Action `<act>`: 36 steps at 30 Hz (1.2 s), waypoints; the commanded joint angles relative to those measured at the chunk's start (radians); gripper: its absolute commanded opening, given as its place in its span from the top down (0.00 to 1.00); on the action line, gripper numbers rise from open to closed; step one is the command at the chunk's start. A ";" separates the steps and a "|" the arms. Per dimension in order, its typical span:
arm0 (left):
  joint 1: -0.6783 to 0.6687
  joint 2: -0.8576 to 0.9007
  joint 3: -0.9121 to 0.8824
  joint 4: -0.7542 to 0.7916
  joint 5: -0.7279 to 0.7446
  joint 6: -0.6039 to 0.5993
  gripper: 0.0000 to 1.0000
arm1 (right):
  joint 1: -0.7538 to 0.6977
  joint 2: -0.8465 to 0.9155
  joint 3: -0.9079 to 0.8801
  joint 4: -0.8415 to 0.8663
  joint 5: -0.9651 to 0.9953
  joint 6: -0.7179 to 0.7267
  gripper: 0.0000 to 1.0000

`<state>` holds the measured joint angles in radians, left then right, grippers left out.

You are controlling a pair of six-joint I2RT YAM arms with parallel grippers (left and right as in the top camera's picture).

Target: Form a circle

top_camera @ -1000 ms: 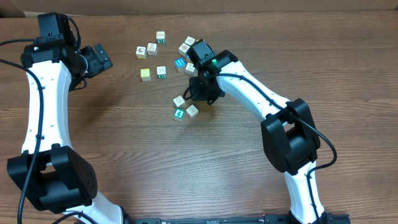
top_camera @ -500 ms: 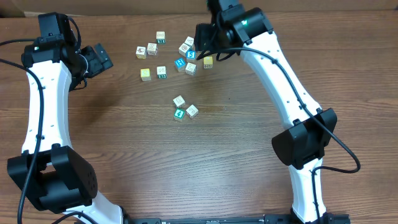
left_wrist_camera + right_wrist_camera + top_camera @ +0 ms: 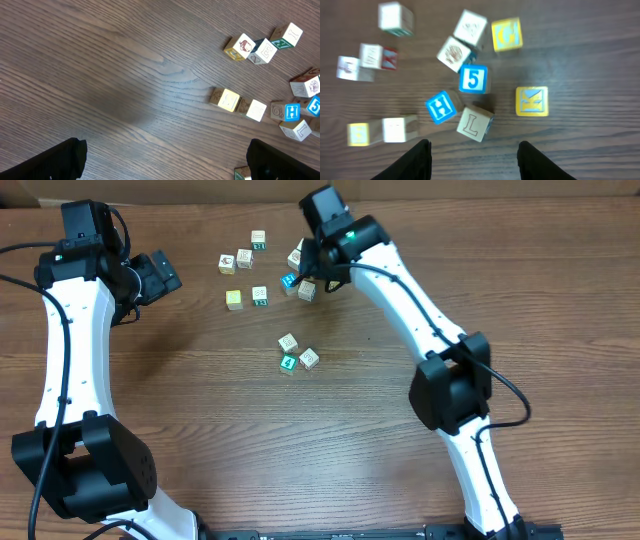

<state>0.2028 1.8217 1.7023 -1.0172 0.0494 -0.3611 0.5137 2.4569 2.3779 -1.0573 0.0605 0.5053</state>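
Observation:
The circle is a small tight cluster on the table's middle: two white-faced letter cubes [image 3: 288,342] [image 3: 309,358] and a teal-faced one [image 3: 288,363]. My right gripper [image 3: 312,272] hovers away from it, over the loose scatter at the back. In the right wrist view this gripper [image 3: 477,162] is open and empty, its fingers [image 3: 417,160] apart just short of a white L cube [image 3: 475,123]. A blue H cube [image 3: 440,107] and a blue 5 cube [image 3: 473,79] lie beyond. My left gripper [image 3: 160,275] stays open at the far left, holding nothing.
The scatter holds several cubes, among them two yellow ones [image 3: 532,101] [image 3: 506,34] and white ones [image 3: 454,53]. More cubes [image 3: 244,258] [image 3: 233,299] lie to its left. In the left wrist view a yellow cube [image 3: 227,99] lies ahead and a green cube edge [image 3: 242,174] peeks by the right finger.
My right gripper left the small cluster, swung up to the back scatter, and went from shut to open. The cluster's cubes and the left arm stayed put.

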 commanded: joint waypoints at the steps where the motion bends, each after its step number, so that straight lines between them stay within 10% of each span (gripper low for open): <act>1: -0.007 0.006 0.000 0.001 0.003 -0.006 0.01 | 0.013 0.034 -0.003 0.022 0.022 0.027 0.45; 7: -0.007 0.006 0.000 0.001 0.003 -0.005 0.00 | 0.023 0.073 -0.003 0.037 0.021 0.026 0.01; 36: -0.007 0.006 0.000 0.001 0.003 -0.005 0.01 | -0.155 -0.061 -0.001 -0.193 0.021 0.022 0.00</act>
<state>0.2028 1.8217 1.7023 -1.0172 0.0494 -0.3607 0.3557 2.4374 2.3745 -1.2510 0.0750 0.5240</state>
